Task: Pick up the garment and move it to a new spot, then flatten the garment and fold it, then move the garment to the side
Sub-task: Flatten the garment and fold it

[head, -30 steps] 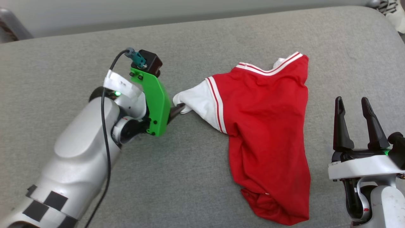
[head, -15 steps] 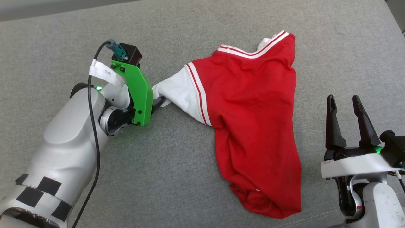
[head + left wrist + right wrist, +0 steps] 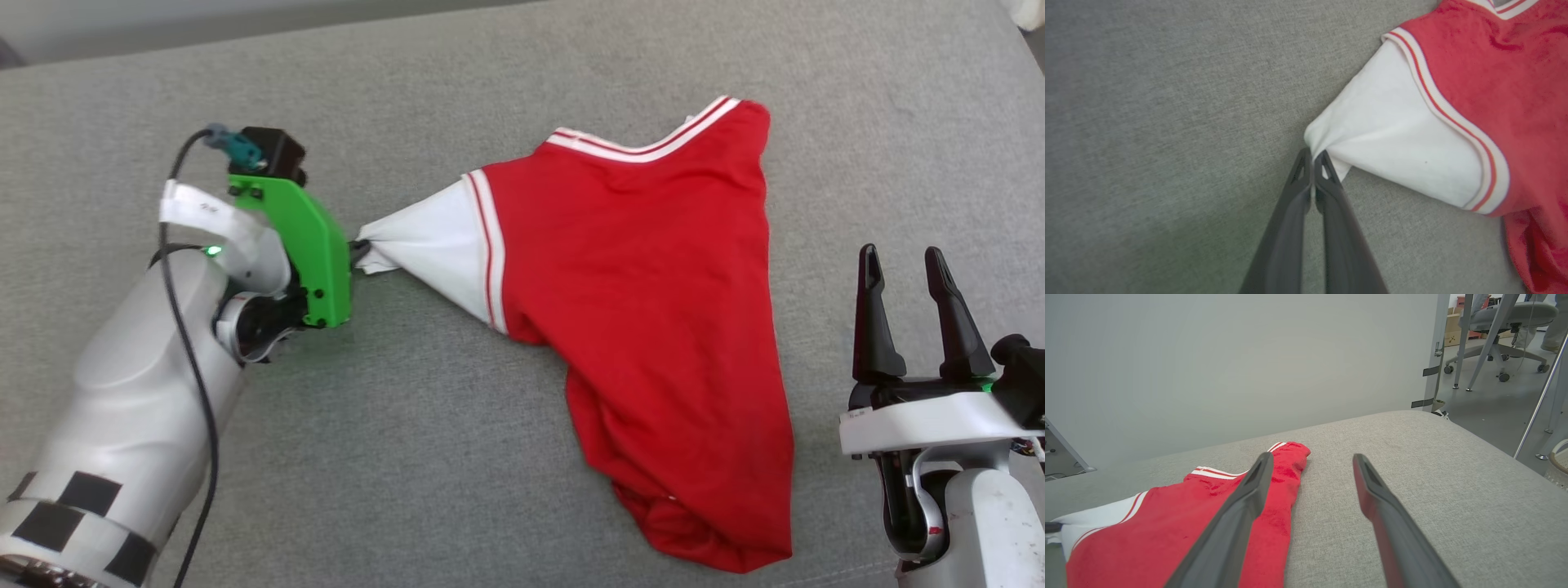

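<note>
Left gripper [image 3: 1312,157] I see clenched on the white sleeve [image 3: 433,245] tip at nine o'clock of the shirt [image 3: 653,327], which lies on the grey cushion [image 3: 490,82] with its red body running toward five o'clock, and my right gripper [image 3: 900,255] stands spread, empty, at its four o'clock.

Grey fabric cushion [image 3: 490,82] before a pale wall [image 3: 1249,355], office chair [image 3: 1515,312] beyond.

The left gripper [image 3: 357,247] pinches the garment [image 3: 645,310] by its white sleeve [image 3: 429,245] on the grey cushion [image 3: 457,490], the right gripper [image 3: 900,257] spread.
</note>
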{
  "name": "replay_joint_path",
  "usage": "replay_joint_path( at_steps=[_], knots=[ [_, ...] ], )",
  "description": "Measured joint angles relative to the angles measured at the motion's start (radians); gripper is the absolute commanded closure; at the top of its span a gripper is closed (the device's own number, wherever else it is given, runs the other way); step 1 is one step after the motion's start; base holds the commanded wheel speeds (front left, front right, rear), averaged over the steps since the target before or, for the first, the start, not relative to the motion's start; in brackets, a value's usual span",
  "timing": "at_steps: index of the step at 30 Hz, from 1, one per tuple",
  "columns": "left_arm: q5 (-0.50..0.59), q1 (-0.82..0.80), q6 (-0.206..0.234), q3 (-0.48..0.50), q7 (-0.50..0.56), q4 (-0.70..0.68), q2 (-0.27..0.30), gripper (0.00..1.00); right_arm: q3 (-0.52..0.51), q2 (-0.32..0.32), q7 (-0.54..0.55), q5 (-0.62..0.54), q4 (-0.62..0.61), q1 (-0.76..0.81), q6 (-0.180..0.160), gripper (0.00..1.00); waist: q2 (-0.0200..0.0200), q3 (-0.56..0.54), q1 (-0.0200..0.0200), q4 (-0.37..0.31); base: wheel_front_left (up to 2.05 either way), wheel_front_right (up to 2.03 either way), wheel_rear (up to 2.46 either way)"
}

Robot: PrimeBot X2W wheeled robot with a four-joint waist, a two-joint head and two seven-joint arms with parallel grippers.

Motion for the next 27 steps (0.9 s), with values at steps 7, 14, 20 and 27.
replay_joint_path(
  at_steps=[7, 14, 20, 27],
  knots=[
    [-0.039, 0.067, 0.0, 0.048, -0.058, -0.018, 0.079, 1.0, -0.015, 0.0, 0.024, -0.017, 0.013, 0.012, 0.0, 0.0, 0.0, -0.072, 0.0, 0.046, 0.0, 0.0, 0.0],
    [-0.073, 0.176, 0.026, 0.091, -0.078, -0.061, 0.15, 1.0, -0.03, 0.0, 0.055, -0.025, 0.012, 0.032, 0.0, 0.0, 0.0, -0.127, 0.0, 0.106, 0.0, 0.0, 0.0],
    [-0.104, 0.292, 0.059, 0.112, -0.109, -0.107, 0.178, 1.0, -0.044, 0.001, 0.085, -0.035, 0.009, 0.049, 0.0, 0.0, 0.0, -0.157, 0.0, 0.157, 0.0, 0.0, 0.0],
    [-0.091, 0.386, 0.09, 0.076, -0.119, -0.161, 0.185, 1.0, -0.058, 0.001, 0.109, -0.043, 0.009, 0.052, 0.0, 0.0, 0.0, -0.174, 0.0, 0.199, 0.0, 0.0, 0.0]
  ],
)
